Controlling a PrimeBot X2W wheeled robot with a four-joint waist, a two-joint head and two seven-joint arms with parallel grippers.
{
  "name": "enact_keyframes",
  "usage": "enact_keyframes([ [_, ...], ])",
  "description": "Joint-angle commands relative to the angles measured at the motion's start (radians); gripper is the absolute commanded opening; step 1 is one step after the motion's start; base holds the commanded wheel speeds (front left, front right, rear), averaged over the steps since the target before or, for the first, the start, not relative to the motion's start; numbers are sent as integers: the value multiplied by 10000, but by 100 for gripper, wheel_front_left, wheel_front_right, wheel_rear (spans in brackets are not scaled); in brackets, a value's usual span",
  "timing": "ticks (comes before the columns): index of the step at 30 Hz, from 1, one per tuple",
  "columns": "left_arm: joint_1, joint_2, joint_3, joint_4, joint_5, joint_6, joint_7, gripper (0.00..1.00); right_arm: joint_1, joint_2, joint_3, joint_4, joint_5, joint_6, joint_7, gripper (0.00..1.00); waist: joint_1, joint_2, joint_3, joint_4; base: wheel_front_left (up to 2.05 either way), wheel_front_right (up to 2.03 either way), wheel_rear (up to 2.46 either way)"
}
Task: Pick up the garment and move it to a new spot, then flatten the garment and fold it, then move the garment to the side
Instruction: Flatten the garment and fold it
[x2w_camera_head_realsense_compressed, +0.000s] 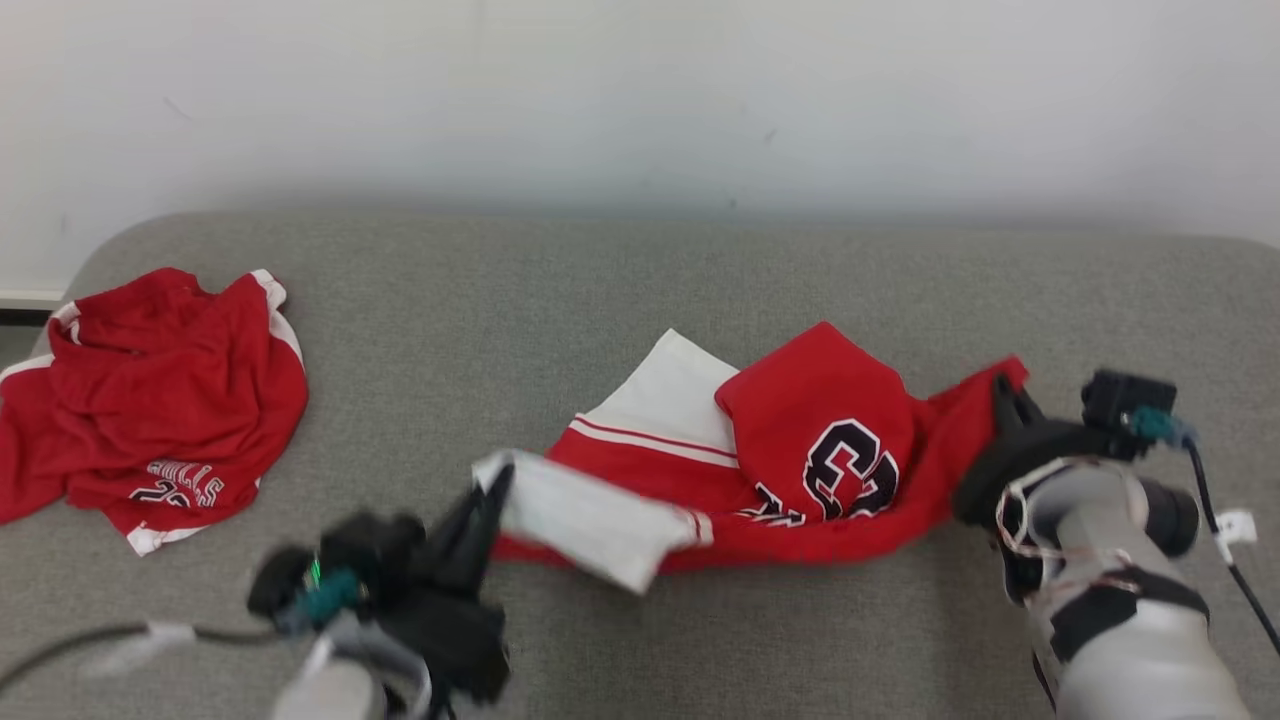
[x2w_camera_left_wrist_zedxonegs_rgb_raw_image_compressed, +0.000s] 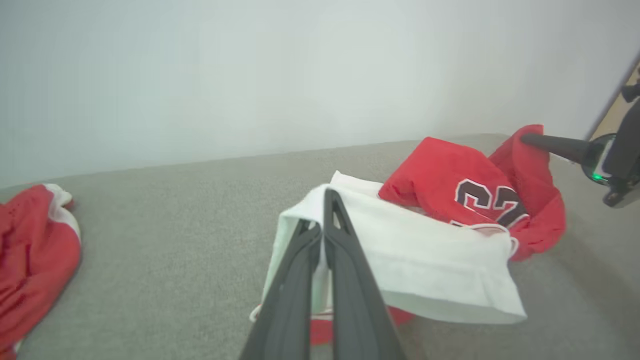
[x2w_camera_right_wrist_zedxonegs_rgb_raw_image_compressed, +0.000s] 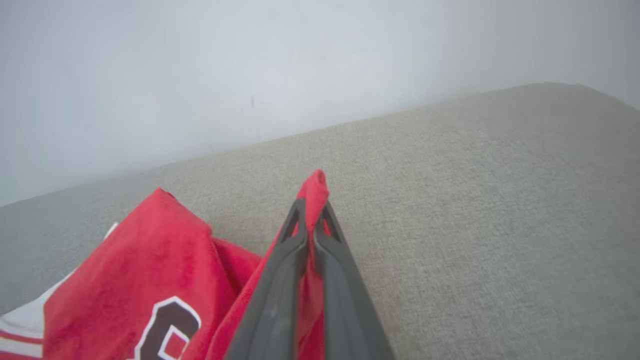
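Note:
A red and white garment (x2w_camera_head_realsense_compressed: 790, 470) with dark numerals lies bunched across the middle of the grey surface. My left gripper (x2w_camera_head_realsense_compressed: 497, 478) is shut on its white left end, which is lifted off the surface; in the left wrist view the closed fingers (x2w_camera_left_wrist_zedxonegs_rgb_raw_image_compressed: 325, 215) pinch that white cloth (x2w_camera_left_wrist_zedxonegs_rgb_raw_image_compressed: 430, 270). My right gripper (x2w_camera_head_realsense_compressed: 1003, 390) is shut on the garment's red right corner, and in the right wrist view the red fabric (x2w_camera_right_wrist_zedxonegs_rgb_raw_image_compressed: 314, 192) sticks up between the two fingers. The numerals show there at the lower left (x2w_camera_right_wrist_zedxonegs_rgb_raw_image_compressed: 167, 325).
A second red garment (x2w_camera_head_realsense_compressed: 150, 400) lies crumpled at the left end of the grey padded surface (x2w_camera_head_realsense_compressed: 640, 290). A pale wall (x2w_camera_head_realsense_compressed: 640, 90) runs behind. Bare grey surface lies between the two garments and right of my right arm.

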Motion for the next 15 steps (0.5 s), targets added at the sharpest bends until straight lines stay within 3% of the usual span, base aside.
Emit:
enact_keyframes([
  [1,-758,299,-30,-279,99,-36,286,0,-367,89,388,-224,452,16,213,0,0,-1,322,-131,0,0,0],
  [9,-5244,1725,-162,-631,-697,-64,2043,0,-2858,94,1957,-1640,3056,17,2360,0,0,-1,2326,-672,0,0,0],
  [15,-9172,2341,-389,632,-1471,-55,2911,0,-5748,-59,1893,-1726,4098,17,3140,0,0,-1,3891,-939,0,0,0],
])
